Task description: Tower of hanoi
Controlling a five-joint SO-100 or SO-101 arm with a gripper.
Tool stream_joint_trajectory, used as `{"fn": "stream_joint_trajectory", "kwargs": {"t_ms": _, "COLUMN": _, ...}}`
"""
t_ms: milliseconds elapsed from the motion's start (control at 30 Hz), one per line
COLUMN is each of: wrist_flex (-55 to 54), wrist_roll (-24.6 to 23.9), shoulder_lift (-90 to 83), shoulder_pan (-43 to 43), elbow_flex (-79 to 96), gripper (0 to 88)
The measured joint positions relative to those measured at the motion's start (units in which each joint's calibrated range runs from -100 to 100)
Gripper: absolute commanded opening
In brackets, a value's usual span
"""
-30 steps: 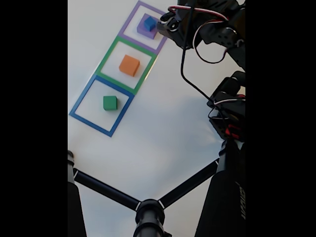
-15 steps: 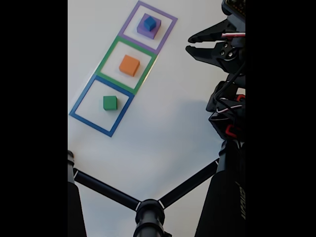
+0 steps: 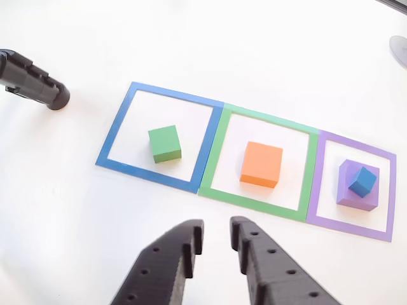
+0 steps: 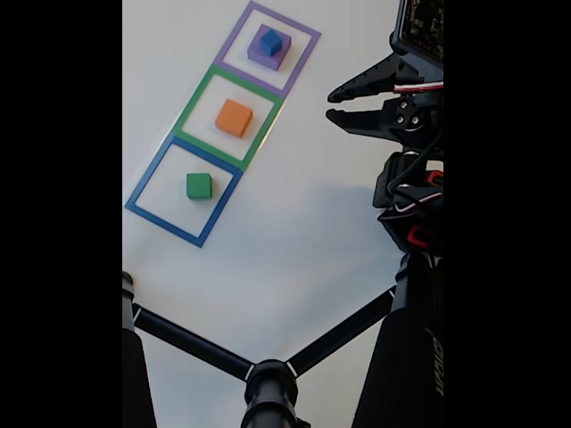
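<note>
gripper (image 4: 328, 103): fingers slightly parted, holding and touching nothing | blue cube (image 3: 362, 180): atop purple block (image 3: 355, 194) in purple frame, worktop's far end in the fixed view | orange block (image 3: 261, 164): green frame | green cube (image 3: 165, 143): blue frame

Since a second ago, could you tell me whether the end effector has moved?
Yes. In the fixed view the end effector has drawn back right and down from the purple square frame, empty.
</note>
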Motion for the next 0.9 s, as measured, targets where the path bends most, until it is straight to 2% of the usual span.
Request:
{"fn": "stream_joint_trajectory", "kwargs": {"t_ms": 167, "wrist_flex": -9.8, "wrist_roll": -0.4, "shoulder_lift": 0.1, "shoulder_pan": -0.4, "elbow_flex": 12.5, "gripper": 18.5}}
{"fn": "stream_joint_trajectory", "kwargs": {"t_ms": 267, "wrist_flex": -20.5, "wrist_roll": -0.4, "shoulder_lift": 0.3, "shoulder_pan": -0.2, "elbow_flex": 22.8, "gripper": 26.6}}
{"fn": "stream_joint_trajectory", "kwargs": {"t_ms": 367, "wrist_flex": -32.3, "wrist_roll": -0.2, "shoulder_lift": 1.3, "shoulder_pan": -0.2, "elbow_flex": 33.1, "gripper": 30.7}}
{"fn": "stream_joint_trajectory", "kwargs": {"t_ms": 500, "wrist_flex": -49.4, "wrist_roll": 2.3, "shoulder_lift": 1.9, "shoulder_pan": -0.4, "elbow_flex": 46.9, "gripper": 33.6}}
{"fn": "stream_joint_trajectory", "kwargs": {"t_ms": 767, "wrist_flex": -89.7, "wrist_roll": 2.2, "shoulder_lift": 8.5, "shoulder_pan": -1.6, "elbow_flex": 72.3, "gripper": 34.6}}
{"fn": "stream_joint_trajectory", "kwargs": {"t_ms": 900, "wrist_flex": -106.1, "wrist_roll": 2.2, "shoulder_lift": 14.0, "shoulder_pan": -2.7, "elbow_flex": 79.3, "gripper": 34.5}}
